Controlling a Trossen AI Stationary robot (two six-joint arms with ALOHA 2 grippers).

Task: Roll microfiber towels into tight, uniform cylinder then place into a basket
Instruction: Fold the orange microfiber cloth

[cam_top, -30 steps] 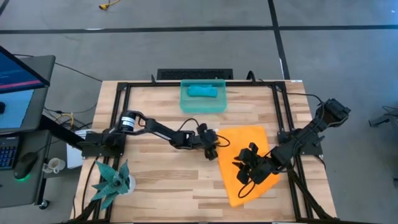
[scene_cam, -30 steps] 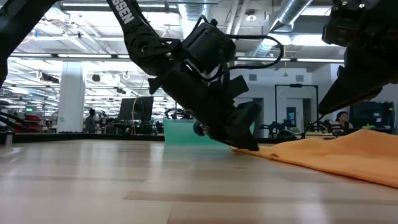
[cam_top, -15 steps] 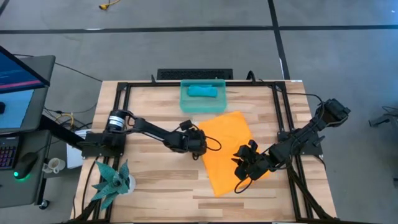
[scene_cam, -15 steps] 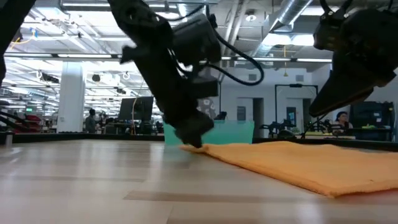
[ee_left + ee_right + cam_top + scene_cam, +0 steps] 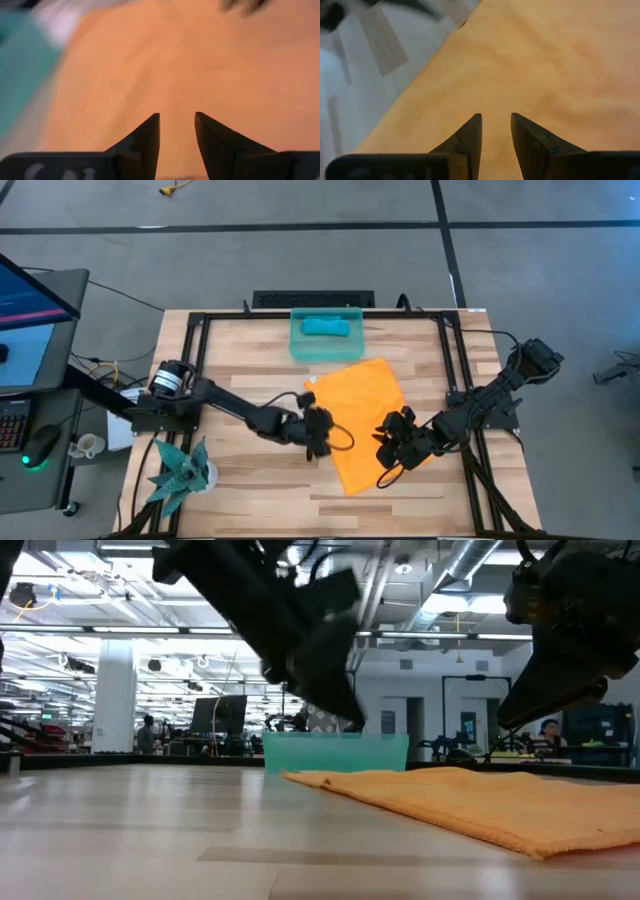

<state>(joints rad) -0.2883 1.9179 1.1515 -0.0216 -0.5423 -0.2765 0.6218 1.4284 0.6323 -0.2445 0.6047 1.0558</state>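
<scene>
Left gripper [image 5: 177, 131] blurred in low view, fingers apart, empty, above orange towel [image 5: 362, 420]; right gripper [image 5: 496, 130] likewise. Basket [image 5: 326, 346] holds rolled teal towel [image 5: 325, 327].

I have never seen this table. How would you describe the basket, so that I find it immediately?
Look at the far edge of the wooden table, near the middle. There stands the basket, a small rectangular bin of see-through teal-green plastic with low walls, and a rolled teal-blue towel lies inside it. The orange towel spread just in front of it is flat cloth, while the basket is the only rigid container.
</scene>
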